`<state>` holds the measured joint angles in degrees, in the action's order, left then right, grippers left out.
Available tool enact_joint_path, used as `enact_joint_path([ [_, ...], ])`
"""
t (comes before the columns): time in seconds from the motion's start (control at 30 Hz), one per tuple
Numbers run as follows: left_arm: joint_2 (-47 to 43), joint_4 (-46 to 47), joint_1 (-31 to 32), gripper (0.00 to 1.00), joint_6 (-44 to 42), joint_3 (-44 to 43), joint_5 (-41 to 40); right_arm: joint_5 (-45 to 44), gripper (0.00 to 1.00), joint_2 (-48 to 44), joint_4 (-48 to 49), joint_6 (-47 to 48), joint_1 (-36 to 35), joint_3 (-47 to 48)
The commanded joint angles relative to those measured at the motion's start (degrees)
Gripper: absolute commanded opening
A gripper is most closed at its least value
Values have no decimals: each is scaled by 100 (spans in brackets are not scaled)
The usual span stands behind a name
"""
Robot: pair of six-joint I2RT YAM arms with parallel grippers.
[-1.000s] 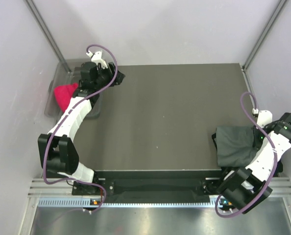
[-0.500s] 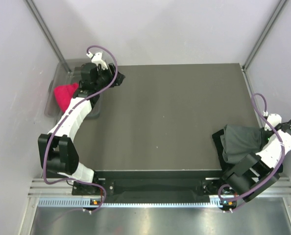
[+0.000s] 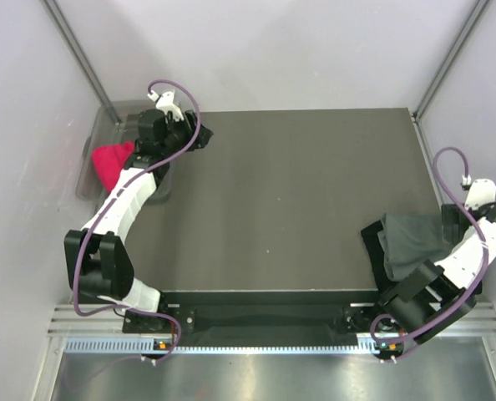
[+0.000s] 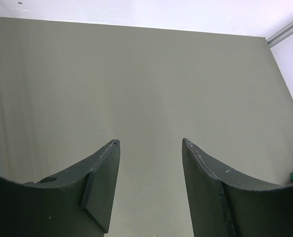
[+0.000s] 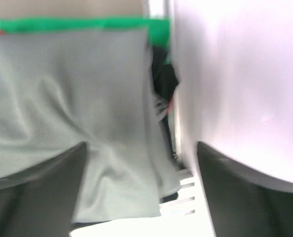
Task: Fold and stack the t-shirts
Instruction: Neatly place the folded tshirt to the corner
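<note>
Right tool (image 5: 141,145) has drawn back past the bench (image 3: 298,192) right edge, fingers spread, gripping nothing | dark grey t-shirt (image 3: 411,242) lies rumpled at bench near-right corner, over black t-shirts (image 3: 370,240) | left tool (image 4: 150,143) gapes above bench far-left corner

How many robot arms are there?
2. The left arm reaches to the far left corner of the table, beside a clear bin. The right arm is at the table's right edge, by the grey t-shirt. None seem hidden.
</note>
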<state>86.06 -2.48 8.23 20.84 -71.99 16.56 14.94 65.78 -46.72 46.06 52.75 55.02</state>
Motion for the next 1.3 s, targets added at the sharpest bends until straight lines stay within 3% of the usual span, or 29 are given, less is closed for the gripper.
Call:
enact_joint_path([
  [0.0,-292,389,-49,58,-89,18,-65,439,97,-126,-54,-1,60,665],
  [0.07,-318,389,-76,59,-124,18,-56,545,100,-442,-223,51,69,860],
  [0.2,-309,275,-85,71,-501,-105,67,1254,100,-1347,-250,140,16,888],
  [0.33,-248,-357,55,73,-1423,-517,-275,2055,100,-1858,-522,43,-81,642],
  [0.57,-142,-1553,118,71,-1891,-809,453,2488,100,-1024,-743,-326,-81,308],
  [0.83,-783,-1114,118,72,-1864,219,305,2119,100,-602,-698,-317,-37,61],
  [1.27,-872,-1035,109,72,-1908,466,164,1679,100,14,-470,16,613,-290],
])
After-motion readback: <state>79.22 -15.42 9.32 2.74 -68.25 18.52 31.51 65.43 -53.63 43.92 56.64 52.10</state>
